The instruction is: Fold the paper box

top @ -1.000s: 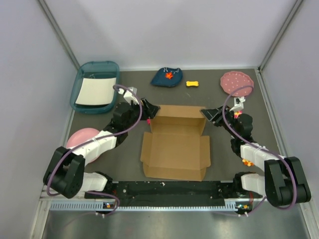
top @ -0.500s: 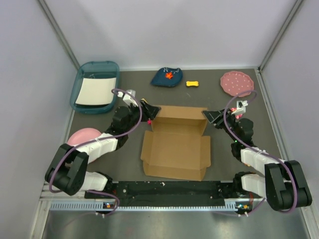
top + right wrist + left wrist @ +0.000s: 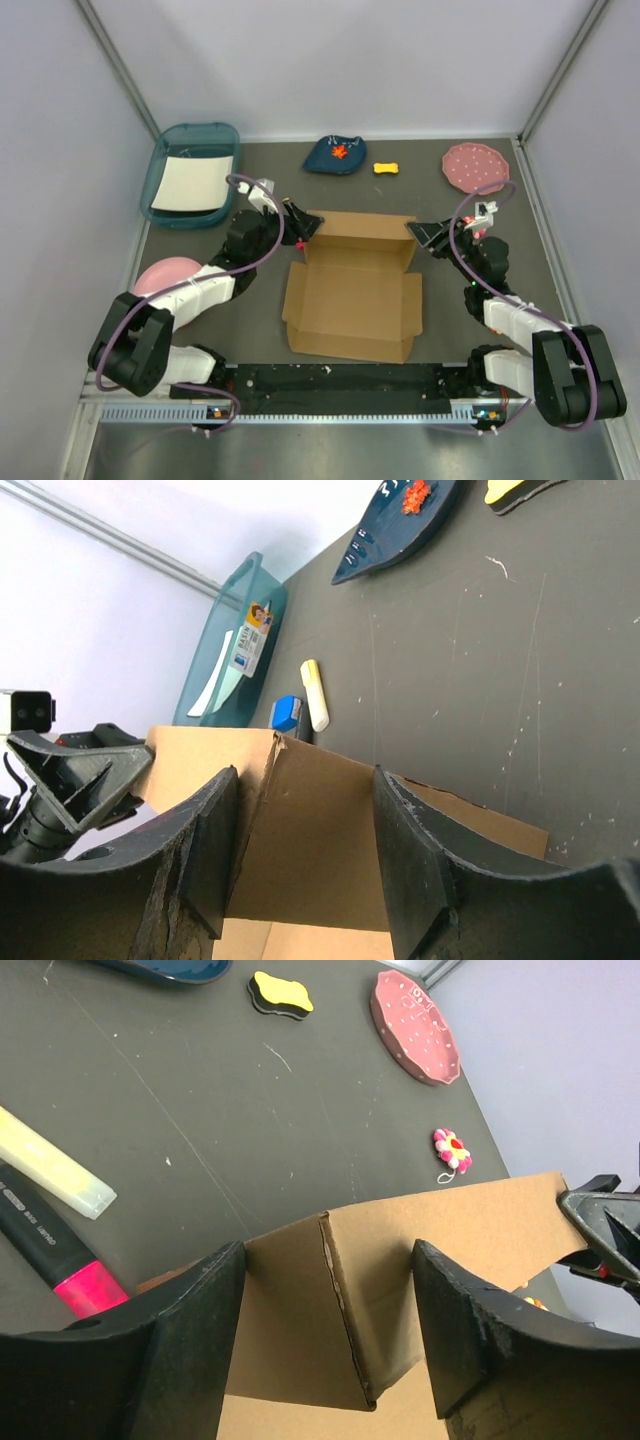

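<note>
The brown cardboard paper box [image 3: 352, 305] lies open in the middle of the table, its back wall [image 3: 360, 240] standing up. My left gripper [image 3: 299, 226] is at the wall's left corner. In the left wrist view the left gripper [image 3: 328, 1335] is open, its fingers [image 3: 170, 1345] straddling the folded corner flap [image 3: 300, 1330]. My right gripper [image 3: 418, 234] is at the wall's right corner. In the right wrist view the right gripper [image 3: 305, 865] is open, with the corner flap [image 3: 320, 850] between its fingers [image 3: 425, 865].
A teal tray [image 3: 190, 176] with a white sheet stands back left. A navy dish [image 3: 335, 155], a yellow bone toy [image 3: 386, 168] and a pink dotted plate [image 3: 475, 166] lie along the back. A pink bowl [image 3: 163, 276] sits left. Markers [image 3: 55, 1260] and a flower toy [image 3: 452, 1149] lie behind the box.
Both grippers have shifted slightly at the back wall's corners. The wall stands as wide between them as before. The box base has not moved.
</note>
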`<state>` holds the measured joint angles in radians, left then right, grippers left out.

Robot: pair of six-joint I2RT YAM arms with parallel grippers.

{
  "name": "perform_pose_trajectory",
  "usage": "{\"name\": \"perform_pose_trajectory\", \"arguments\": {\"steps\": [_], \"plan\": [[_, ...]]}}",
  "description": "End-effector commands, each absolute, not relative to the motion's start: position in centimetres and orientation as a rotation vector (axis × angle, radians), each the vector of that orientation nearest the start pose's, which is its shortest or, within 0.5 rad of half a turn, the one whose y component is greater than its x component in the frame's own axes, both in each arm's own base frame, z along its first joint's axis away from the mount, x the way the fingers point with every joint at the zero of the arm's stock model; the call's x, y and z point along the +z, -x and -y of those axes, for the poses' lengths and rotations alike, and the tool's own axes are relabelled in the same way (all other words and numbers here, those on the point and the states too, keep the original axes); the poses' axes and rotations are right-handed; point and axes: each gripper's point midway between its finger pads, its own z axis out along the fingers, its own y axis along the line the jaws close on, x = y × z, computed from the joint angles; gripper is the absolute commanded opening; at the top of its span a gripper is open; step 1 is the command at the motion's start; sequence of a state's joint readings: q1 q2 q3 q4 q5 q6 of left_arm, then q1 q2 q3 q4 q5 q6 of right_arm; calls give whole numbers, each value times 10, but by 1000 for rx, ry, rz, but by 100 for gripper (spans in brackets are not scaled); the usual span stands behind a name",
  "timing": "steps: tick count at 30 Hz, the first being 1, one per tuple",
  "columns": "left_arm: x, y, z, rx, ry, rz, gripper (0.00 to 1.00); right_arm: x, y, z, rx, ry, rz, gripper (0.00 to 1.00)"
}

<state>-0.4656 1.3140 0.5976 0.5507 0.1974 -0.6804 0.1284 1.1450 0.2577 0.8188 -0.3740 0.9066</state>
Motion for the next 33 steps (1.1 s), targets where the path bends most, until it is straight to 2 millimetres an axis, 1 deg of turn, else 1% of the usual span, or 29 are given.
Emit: {"name": "perform_pose_trajectory", "arguments": {"steps": [1,2,3,4,5,6,7,9,10,11,19,21,22,23,27,29,30,31,33], "plan": [[170,-333,249,-1041,-15,-1887,66,46,-278,-121,894,-517,-2128,51],[164,-331,250,-1048,-14,-1900,56,44,-277,-121,890,-516,-2132,51],[159,-330,249,-1047,-12,-1907,50,43,-276,-121,888,-520,-2136,51],[149,-327,247,-1039,-3,-1926,44,42,-275,-120,886,-518,-2138,51],[142,-328,247,-1035,3,-1937,35,40,-274,-120,886,-522,-2142,50],[138,-328,246,-1029,11,-1942,24,38,-274,-120,885,-524,-2146,50],[130,-325,245,-1028,15,-1957,19,37,-274,-120,883,-526,-2149,50],[125,-325,246,-1041,21,-1959,16,34,-272,-120,884,-528,-2154,50],[118,-323,246,-1042,26,-1974,15,33,-272,-120,882,-532,-2157,50],[120,-324,247,-1050,22,-1966,15,33,-272,-120,878,-531,-2159,50],[99,-322,245,-1025,23,-2019,17,22,-267,-117,856,-559,-2194,49],[99,-322,245,-1022,22,-2018,18,17,-266,-115,839,-590,-2207,49],[96,-322,243,-1013,22,-2030,18,16,-266,-114,835,-595,-2214,49],[96,-322,242,-1009,25,-2030,19,11,-264,-113,828,-625,-2234,49],[97,-323,238,-1008,36,-2029,21,2,-261,-117,854,-670,-2260,48],[102,-323,237,-1005,34,-2022,21,5,-262,-118,878,-672,-2242,48],[104,-323,237,-1003,31,-2018,21,10,-263,-119,881,-660,-2227,47],[113,-325,237,-1001,25,-1996,22,15,-266,-119,885,-653,-2214,48],[118,-326,236,-992,20,-1998,25,29,-269,-119,883,-623,-2187,49]]}}
